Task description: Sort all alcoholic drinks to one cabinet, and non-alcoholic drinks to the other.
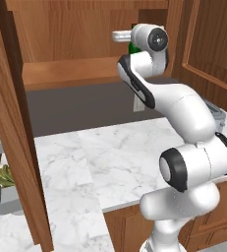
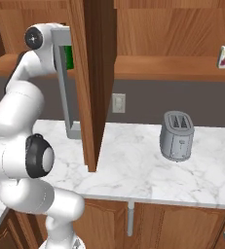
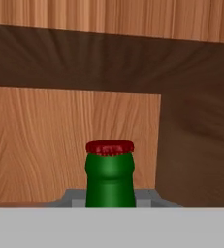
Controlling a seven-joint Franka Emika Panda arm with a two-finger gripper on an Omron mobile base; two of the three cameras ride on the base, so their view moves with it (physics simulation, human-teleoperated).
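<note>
My pincer [image 3: 111, 202] is clamped tight on the green bottle [image 3: 110, 180], just under its red cap [image 3: 109, 147]. I hold it up inside the open wood cabinet [image 1: 66, 34], above the white desk [image 1: 120, 157]. The small white carton [image 2: 224, 57] stands on the shelf of the other cabinet, above the grey toaster [image 2: 177, 135].

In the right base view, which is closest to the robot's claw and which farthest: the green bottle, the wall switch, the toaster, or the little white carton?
1. Green bottle: right at the gripper, which is shut on it, upper left.
2. Wall switch: on the back wall, middle.
3. Toaster: on the counter, further right.
4. White carton: far right, on the cabinet shelf.
</note>
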